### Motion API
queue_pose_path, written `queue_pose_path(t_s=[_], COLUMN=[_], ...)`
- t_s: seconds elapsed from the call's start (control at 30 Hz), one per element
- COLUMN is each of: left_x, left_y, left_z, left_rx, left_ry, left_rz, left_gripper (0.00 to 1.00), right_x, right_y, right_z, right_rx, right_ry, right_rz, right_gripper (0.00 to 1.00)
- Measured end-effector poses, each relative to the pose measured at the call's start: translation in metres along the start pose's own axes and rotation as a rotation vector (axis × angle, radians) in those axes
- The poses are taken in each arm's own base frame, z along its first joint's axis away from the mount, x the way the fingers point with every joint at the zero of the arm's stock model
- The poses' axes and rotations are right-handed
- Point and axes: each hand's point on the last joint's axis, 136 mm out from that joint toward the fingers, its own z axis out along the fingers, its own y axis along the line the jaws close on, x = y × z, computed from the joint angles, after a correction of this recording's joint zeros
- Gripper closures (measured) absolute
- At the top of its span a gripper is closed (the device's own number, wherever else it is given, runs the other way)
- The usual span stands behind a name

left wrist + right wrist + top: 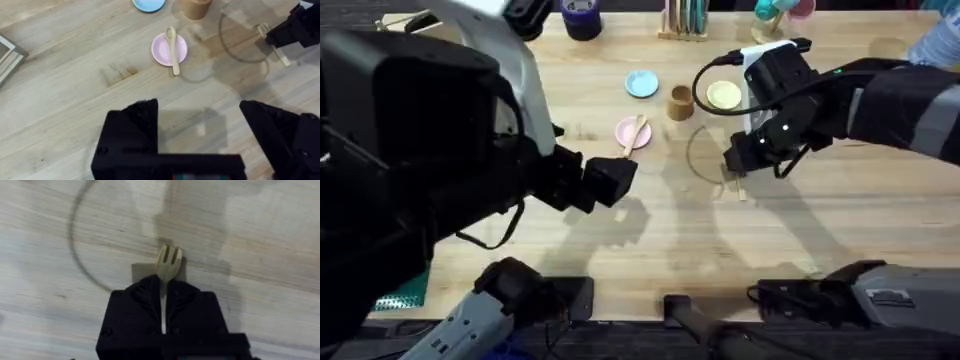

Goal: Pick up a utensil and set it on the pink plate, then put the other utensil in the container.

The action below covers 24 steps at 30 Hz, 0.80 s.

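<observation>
wooden table (pixel 840 215) — light planks with a ring-shaped shadow of the right arm's cable near the middle. pink plate (pixel 629 131): small, round, flat on the table left of centre; in the left wrist view (pixel 162 50) it carries the spoon. spoon (pixel 172 47): light wood, bowl resting on the plate, handle running across it and overhanging the rim onto the table; in the overhead view (pixel 637 133) it lies at a slant over the plate. container (pixel 681 102): small brown cylinder, upright, just right of the pink plate and between the light blue plate (pixel 641 83) and the pale yellow-green plate (pixel 724 95). fork (pixel 168 259): light wood, tines pointing away from the right gripper, handle running back between the black fingers; in the overhead view its handle end (pixel 738 191) pokes out below the gripper, low over the table beside the ring-shaped shadow, well apart from the container. right gripper (pixel 164 292): fingers closed tight on the fork's handle, tines clear of them. left gripper (pixel 200 122): fingers spread wide, nothing between them, over bare table short of the pink plate; overhead (pixel 610 182) it sits left of centre. dark blue tub (pixel 581 17): at the far edge of the table.
</observation>
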Motion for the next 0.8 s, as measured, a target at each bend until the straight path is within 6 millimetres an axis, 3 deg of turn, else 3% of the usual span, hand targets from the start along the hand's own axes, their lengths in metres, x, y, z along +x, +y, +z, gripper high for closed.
queue_pose_path(t_s=[0.53, 0.8], left_x=[0.000, 0.000], left_y=[0.000, 0.000], left_z=[0.000, 0.000], left_rx=[0.000, 0.000], left_ry=[0.000, 0.000], left_rz=[0.000, 0.000], left_gripper=[0.007, 0.006], right_x=[-0.003, -0.045], right_y=[0.001, 0.013], right_z=[0.000, 0.003], right_rx=[-0.005, -0.048], right_ry=[-0.014, -0.173], right_rz=[-0.021, -0.058], right_gripper=[0.970, 0.970])
